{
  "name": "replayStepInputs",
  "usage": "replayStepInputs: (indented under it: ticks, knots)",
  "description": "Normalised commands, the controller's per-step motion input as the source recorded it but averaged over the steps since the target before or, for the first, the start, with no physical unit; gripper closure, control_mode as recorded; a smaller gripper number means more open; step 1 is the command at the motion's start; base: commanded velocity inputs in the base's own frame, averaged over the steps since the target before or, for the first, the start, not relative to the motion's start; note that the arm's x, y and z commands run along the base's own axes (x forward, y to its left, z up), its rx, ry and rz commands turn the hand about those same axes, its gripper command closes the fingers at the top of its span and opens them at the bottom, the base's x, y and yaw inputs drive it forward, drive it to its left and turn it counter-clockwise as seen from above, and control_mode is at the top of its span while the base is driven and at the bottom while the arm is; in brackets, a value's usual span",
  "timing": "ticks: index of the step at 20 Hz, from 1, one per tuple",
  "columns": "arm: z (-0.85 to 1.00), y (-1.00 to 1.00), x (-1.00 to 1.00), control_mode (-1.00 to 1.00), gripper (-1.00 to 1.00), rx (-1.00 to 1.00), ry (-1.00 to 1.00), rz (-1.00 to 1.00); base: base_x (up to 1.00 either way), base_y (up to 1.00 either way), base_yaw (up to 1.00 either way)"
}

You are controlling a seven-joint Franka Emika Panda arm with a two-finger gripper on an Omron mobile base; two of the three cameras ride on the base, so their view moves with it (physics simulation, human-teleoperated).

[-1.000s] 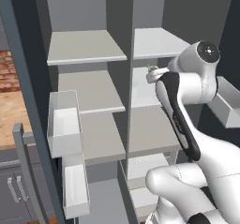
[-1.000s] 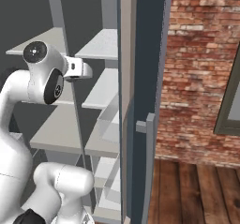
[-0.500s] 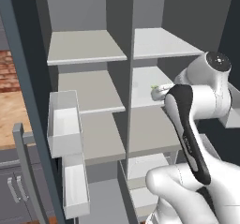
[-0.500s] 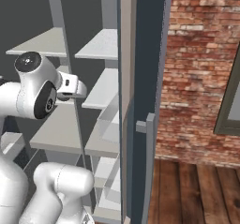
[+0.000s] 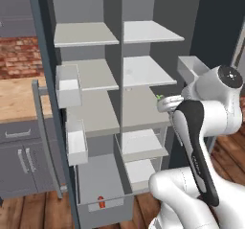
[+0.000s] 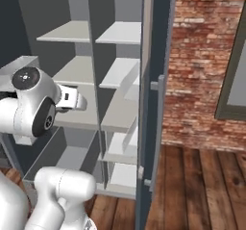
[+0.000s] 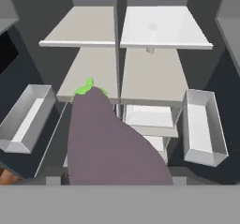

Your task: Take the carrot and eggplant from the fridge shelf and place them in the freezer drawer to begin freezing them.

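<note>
Purple eggplant (image 7: 110,143) in claw (image 5: 162,102)

Fridge shelves (image 5: 143,70) are pale grey, nothing on them; carrot (image 5: 100,203) lies in btm freezer drawer (image 5: 103,209), near front panel.

The eggplant (image 7: 110,143) hides the fingertips — its lower end is cut off — so contact cannot be seen.
</note>
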Motion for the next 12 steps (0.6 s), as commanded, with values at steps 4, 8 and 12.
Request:
replayStepInputs:
  ticks: [4, 8, 12]
  knots:
    - [0.0, 0.0, 0.0, 1.0, 1.0, 0.0, 0.0, 0.0, -0.36, 0.56, 0.0]
    - [0.0, 0.0, 0.0, 1.0, 1.0, 0.0, 0.0, 0.0, -0.19, 0.58, 0.0]
    - [0.0, 0.0, 0.0, 1.0, 1.0, 0.0, 0.0, 0.0, -0.33, 0.12, 0.0]
